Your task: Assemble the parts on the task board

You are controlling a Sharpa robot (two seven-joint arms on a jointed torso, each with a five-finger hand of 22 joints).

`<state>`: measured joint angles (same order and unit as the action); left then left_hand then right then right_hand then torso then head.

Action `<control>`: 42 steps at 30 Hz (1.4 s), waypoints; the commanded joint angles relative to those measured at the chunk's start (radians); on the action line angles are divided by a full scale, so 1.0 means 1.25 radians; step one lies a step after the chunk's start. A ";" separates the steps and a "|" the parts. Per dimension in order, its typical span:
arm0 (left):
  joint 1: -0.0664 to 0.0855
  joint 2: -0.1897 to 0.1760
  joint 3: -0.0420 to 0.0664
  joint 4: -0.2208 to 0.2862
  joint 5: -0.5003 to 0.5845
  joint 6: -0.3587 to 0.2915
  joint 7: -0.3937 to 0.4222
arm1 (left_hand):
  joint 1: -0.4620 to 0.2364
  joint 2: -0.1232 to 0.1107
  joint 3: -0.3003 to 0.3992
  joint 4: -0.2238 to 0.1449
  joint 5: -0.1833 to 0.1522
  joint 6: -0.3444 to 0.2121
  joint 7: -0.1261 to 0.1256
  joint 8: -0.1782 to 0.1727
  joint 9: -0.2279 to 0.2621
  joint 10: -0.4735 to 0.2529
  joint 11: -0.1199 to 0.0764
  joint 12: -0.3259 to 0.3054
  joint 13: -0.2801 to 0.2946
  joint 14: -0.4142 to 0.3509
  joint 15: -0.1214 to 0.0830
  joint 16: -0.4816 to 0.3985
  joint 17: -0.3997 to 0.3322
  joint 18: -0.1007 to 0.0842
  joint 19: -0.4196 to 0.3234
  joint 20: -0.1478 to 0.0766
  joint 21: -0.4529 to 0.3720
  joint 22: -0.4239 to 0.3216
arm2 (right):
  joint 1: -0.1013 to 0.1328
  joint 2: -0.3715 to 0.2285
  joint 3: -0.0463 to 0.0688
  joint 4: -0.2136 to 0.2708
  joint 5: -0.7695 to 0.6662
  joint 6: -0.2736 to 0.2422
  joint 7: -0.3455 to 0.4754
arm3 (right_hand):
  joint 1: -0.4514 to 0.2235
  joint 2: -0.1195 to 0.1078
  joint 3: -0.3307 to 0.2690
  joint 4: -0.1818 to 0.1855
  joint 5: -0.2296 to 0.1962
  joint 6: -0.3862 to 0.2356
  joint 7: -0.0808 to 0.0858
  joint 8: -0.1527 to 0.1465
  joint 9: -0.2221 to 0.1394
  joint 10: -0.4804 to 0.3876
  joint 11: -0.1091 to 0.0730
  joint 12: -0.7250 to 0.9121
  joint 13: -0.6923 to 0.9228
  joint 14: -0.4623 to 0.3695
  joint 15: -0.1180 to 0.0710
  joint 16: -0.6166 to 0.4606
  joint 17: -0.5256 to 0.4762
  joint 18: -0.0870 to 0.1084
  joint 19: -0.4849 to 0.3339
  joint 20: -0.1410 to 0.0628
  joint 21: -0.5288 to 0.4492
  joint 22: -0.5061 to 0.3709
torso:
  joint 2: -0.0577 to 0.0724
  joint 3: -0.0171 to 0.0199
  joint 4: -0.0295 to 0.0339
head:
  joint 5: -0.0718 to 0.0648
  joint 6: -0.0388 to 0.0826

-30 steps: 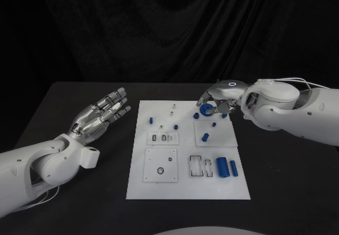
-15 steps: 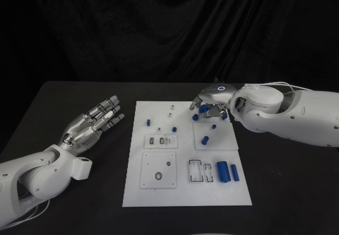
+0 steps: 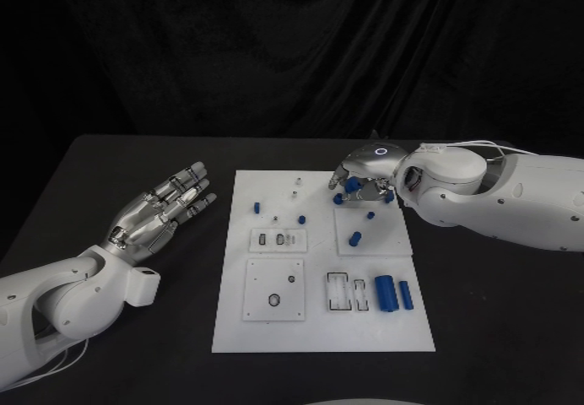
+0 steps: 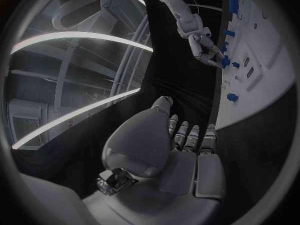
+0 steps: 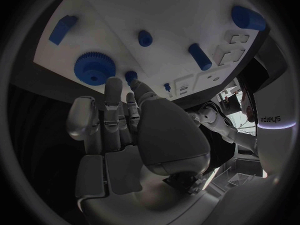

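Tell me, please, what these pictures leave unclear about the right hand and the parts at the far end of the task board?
- Head view: the right hand covers the blue gear, so any contact is hidden there.
- Right wrist view: its fingers reach beside the gear and a small blue peg; whether they touch either cannot be told.
- Head view: the tiny pins on the task board are too small to identify.

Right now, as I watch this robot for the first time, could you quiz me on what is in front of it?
1. True or false: the left hand holds a blue part.
2. Which hand hangs over the task board? A. the left hand. B. the right hand.
3. Fill in: the round toothed blue part lying by the right hand's fingertips is a ____.
Key: 1 false; 2 B; 3 gear.
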<state>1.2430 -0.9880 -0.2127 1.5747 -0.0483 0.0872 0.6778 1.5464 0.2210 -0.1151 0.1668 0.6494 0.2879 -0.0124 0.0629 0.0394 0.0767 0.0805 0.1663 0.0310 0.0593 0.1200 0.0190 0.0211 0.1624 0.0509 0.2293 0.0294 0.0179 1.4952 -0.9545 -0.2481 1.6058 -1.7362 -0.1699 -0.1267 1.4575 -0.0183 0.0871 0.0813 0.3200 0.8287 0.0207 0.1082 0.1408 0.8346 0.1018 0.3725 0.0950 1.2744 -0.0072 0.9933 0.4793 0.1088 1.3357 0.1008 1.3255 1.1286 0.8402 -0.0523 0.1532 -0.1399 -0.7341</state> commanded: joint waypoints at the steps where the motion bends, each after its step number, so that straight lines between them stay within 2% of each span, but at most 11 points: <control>1: 0.002 0.002 0.001 -0.001 0.002 0.015 0.125 | 0.004 -0.005 0.002 -0.004 0.004 -0.001 0.007 0.003 0.000 -0.002 0.005 0.003 0.000 0.002 0.006 0.000 0.001 0.013 0.001 0.004 0.005 0.001 | -0.003 0.002 0.000 -0.002 -0.010 -0.001 0.006 | -0.003 -0.008 0.007 0.000 0.006 0.008 0.000 0.002 0.002 0.009 0.000 0.005 0.002 0.008 0.001 0.007 0.004 -0.011 0.008 0.000 0.006 0.004 | 0.000 -0.0003 0.0007 | 0.001 -0.001; 8: 0.002 0.003 0.001 -0.004 0.002 0.018 0.124 | 0.004 -0.005 0.003 -0.004 0.004 -0.002 0.007 0.003 0.000 -0.002 0.006 0.003 0.000 0.002 0.006 0.000 0.002 0.013 0.001 0.005 0.005 0.001 | -0.008 0.004 0.000 -0.008 -0.010 0.004 0.014 | -0.008 -0.020 0.044 0.004 0.028 0.044 0.008 0.014 0.026 0.025 -0.002 0.004 0.008 0.014 0.000 0.025 0.031 -0.013 0.010 -0.001 0.013 0.019 | 0.000 -0.0011 0.0005 | 0.003 -0.003; 20: 0.002 0.007 0.001 -0.014 0.002 0.026 0.122 | 0.004 -0.003 0.007 -0.007 0.003 -0.004 0.008 0.002 0.000 -0.003 0.007 0.003 0.000 0.003 0.009 0.000 0.002 0.013 0.002 0.007 0.005 0.001 | -0.017 0.010 0.000 -0.021 -0.010 0.002 0.026 | -0.014 -0.036 0.082 0.008 0.051 0.049 0.009 0.012 0.044 0.048 -0.006 0.002 0.013 0.028 0.000 0.055 0.080 -0.012 0.007 -0.001 0.012 0.021 | 0.000 -0.0017 0.0000 | 0.006 -0.007; 24: 0.002 0.008 0.001 -0.017 0.002 0.028 0.120 | 0.004 -0.003 0.007 -0.007 0.003 -0.004 0.008 0.002 0.000 -0.003 0.007 0.003 0.000 0.003 0.009 0.000 0.002 0.013 0.002 0.007 0.005 0.001 | -0.021 0.013 0.000 -0.024 -0.010 0.002 0.030 | -0.015 -0.045 0.109 0.007 0.075 0.062 0.013 0.016 0.057 0.066 -0.009 0.003 0.017 0.029 -0.002 0.061 0.089 -0.013 0.007 -0.002 0.013 0.025 | 0.000 -0.0018 0.0005 | 0.005 -0.009; 31: 0.002 0.010 0.001 -0.019 0.002 0.032 0.117 | 0.004 -0.003 0.009 -0.008 0.002 -0.004 0.009 0.002 0.000 -0.003 0.008 0.003 0.000 0.004 0.010 0.000 0.002 0.013 0.002 0.009 0.006 0.001 | -0.028 0.018 0.000 -0.034 -0.010 -0.011 0.042 | -0.017 -0.051 0.140 0.003 0.080 0.082 0.020 0.026 0.078 0.089 -0.016 0.005 0.023 0.031 -0.009 0.066 0.098 -0.013 0.008 -0.008 0.014 0.031 | -0.001 -0.0020 0.0004 | 0.005 -0.010; 36: 0.002 0.010 0.001 -0.019 0.002 0.033 0.114 | 0.004 -0.002 0.012 -0.010 0.001 -0.004 0.012 0.002 0.000 -0.003 0.009 0.003 0.000 0.004 0.012 0.000 0.002 0.013 0.002 0.011 0.006 0.001 | -0.033 0.024 0.000 -0.041 -0.010 -0.035 0.053 | -0.018 -0.050 0.159 0.000 0.072 0.107 0.027 0.041 0.100 0.116 -0.028 0.010 0.030 0.037 -0.020 0.071 0.109 -0.014 0.011 -0.016 0.017 0.040 | -0.001 -0.0022 0.0004 | 0.006 -0.011; 40: 0.002 0.010 0.001 -0.019 0.002 0.035 0.112 | 0.004 -0.001 0.013 -0.010 0.001 -0.003 0.013 0.002 0.000 -0.004 0.010 0.003 0.000 0.004 0.013 0.000 0.002 0.013 0.003 0.011 0.006 0.002 | -0.035 0.027 0.000 -0.044 -0.010 -0.063 0.064 | -0.008 -0.044 0.175 -0.012 0.065 0.135 0.038 0.061 0.127 0.155 -0.042 0.018 0.038 0.049 -0.031 0.081 0.128 -0.015 0.014 -0.027 0.019 0.047 | -0.001 -0.0023 0.0003 | 0.007 -0.012; 42: 0.002 0.011 0.001 -0.020 0.002 0.036 0.111 | 0.004 0.000 0.014 -0.011 0.001 -0.004 0.014 0.002 0.000 -0.004 0.010 0.003 0.001 0.004 0.014 0.000 0.002 0.013 0.002 0.012 0.006 0.001 | -0.036 0.027 0.000 -0.043 -0.010 -0.080 0.070 | 0.002 -0.038 0.182 -0.022 0.055 0.161 0.049 0.079 0.148 0.180 -0.052 0.023 0.043 0.059 -0.039 0.087 0.141 -0.017 0.020 -0.034 0.025 0.058 | -0.001 -0.0023 0.0002 | 0.008 -0.012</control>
<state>1.2430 -0.9765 -0.2128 1.5487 -0.0483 0.1148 0.6782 1.5464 0.2210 -0.1013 0.1529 0.6494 0.2842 -0.0015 0.0629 0.0392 0.0725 0.0845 0.1661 0.0309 0.0630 0.1308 0.0190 0.0218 0.1622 0.0545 0.2400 0.0330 0.0184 1.4554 -0.9210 -0.2462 1.5517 -1.7394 -0.2146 -0.0636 1.4480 -0.0848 0.3112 0.0564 0.3900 1.0133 0.0723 0.1987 0.2905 1.0515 0.0425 0.3970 0.1444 1.3469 -0.0529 1.1001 0.6530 0.0989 1.3618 0.0623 1.3543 1.1983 0.8394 -0.0549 0.1535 -0.1308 -0.7485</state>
